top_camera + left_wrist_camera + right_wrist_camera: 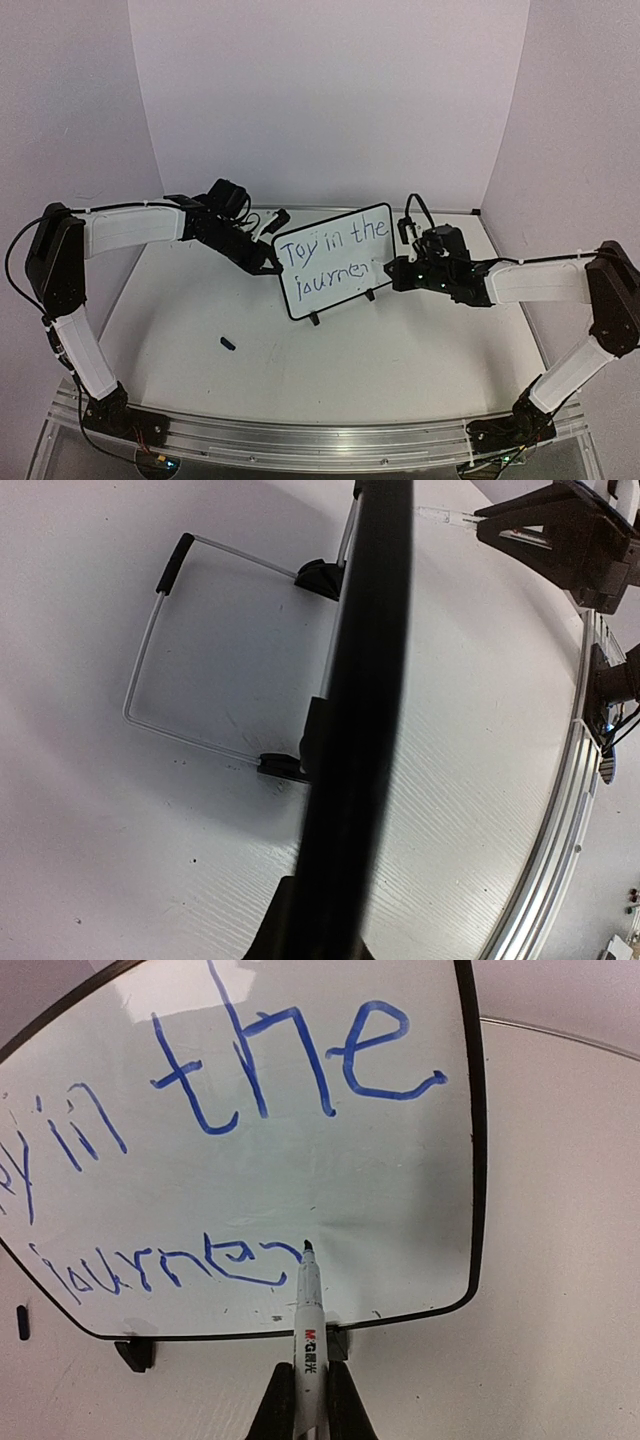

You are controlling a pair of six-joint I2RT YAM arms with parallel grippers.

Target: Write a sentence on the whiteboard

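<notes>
The whiteboard (345,285) stands on its two black feet at mid table, tilted, with the blue sentence (332,252) reading "Toy in the journe". My left gripper (270,262) is shut on the board's left edge. In the left wrist view that edge (365,680) is a dark bar running up from my left gripper (330,925). My right gripper (308,1372) is shut on a white marker (309,1310). The marker's tip touches the whiteboard (400,1190) at the end of the second line of the sentence (250,1070). In the top view my right gripper (393,270) is at the board's right edge.
A small dark marker cap (228,344) lies on the table front left of the board, also in the right wrist view (22,1322). A wire stand (150,650) props the board from behind. White walls enclose the back. A metal rail (320,435) runs along the near edge.
</notes>
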